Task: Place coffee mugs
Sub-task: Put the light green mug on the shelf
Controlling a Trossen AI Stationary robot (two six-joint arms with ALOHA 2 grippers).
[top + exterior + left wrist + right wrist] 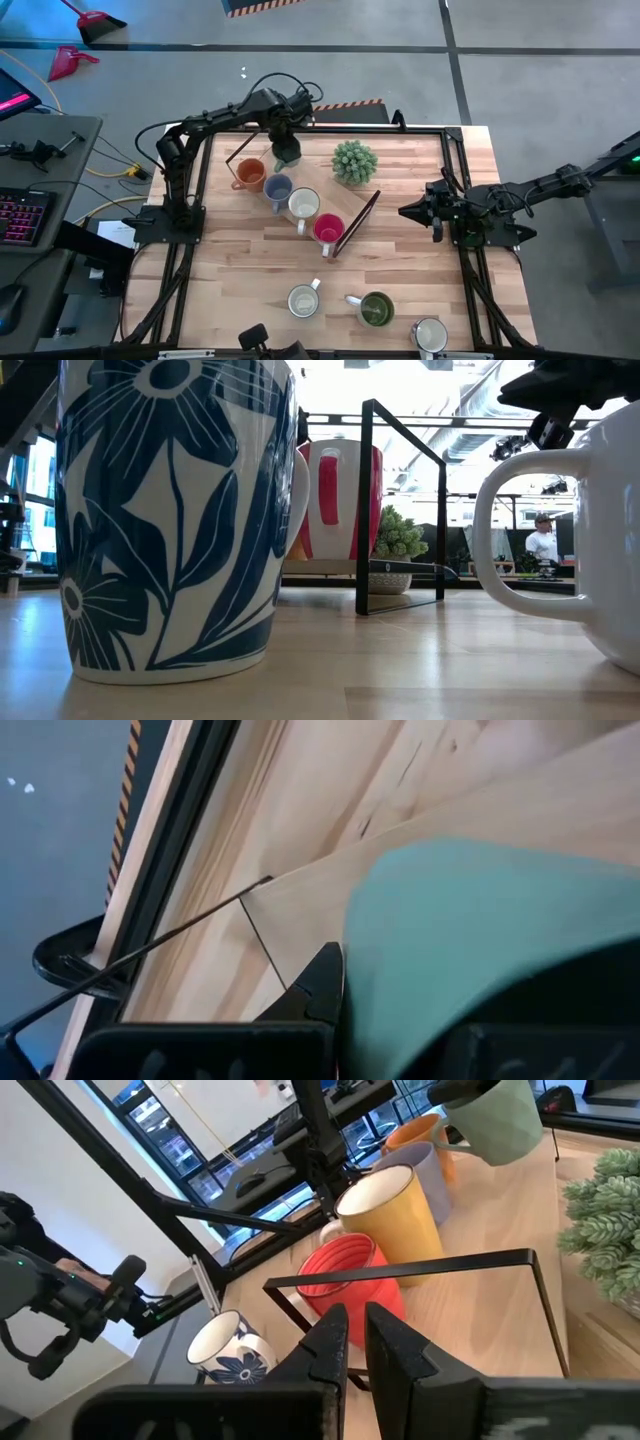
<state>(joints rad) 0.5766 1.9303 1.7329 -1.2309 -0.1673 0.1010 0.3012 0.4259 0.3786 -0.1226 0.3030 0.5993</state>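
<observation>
Left gripper (284,133) is clamped on a pale green ceramic mug (287,152), held above the far end of the light wooden rack (352,205). Right gripper (410,211) waits closed and empty by the table's right edge. Four mugs line the rack: orange (249,175), blue-grey (277,188), cream (303,206), red-pink (328,231). Three more sit along the near edge, with open tabletop (230,265) between.

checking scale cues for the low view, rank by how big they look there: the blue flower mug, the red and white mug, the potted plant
1. White ceramic mug with blue flower pattern: largest, filling the frame's height.
2. Red and white ceramic mug: clearly smaller.
3. Spiky green potted plant: smallest.
The flower mug stands nearest the camera, so this order may not reflect true size.
</observation>
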